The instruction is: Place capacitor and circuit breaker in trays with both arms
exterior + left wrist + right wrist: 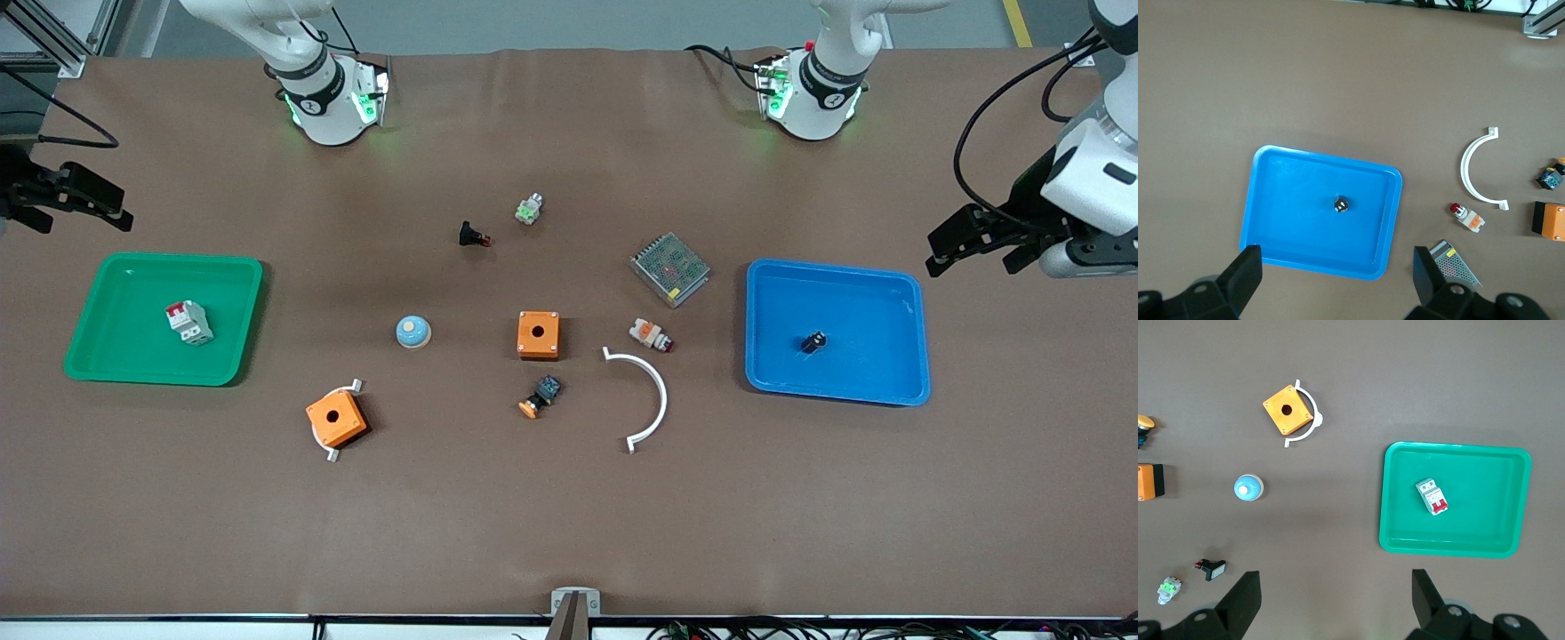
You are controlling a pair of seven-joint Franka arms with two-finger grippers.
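both parts appear delivered: the capacitor (813,341) rests inside the blue tray (907,293) toward the left arm's end of the table, and the circuit breaker (188,321) lies in the green tray (116,356) toward the right arm's end. the left gripper (973,242) hangs with fingers spread and empty above the table's edge beside the blue tray, while the right gripper (84,203) sits likewise spread and empty above the edge near the green tray. by the look of it, the step in hand is pulling clear; doing it well means keeping both arms high and away from the trays so nothing gets nudged.

the capacitor's long axis looks tilted, one end aimed toward the farther corner of its tray, though it is too small to be sure. the circuit breaker lies with its long axis on a diagonal, red switch end farther from the front camera, pale body nearer.
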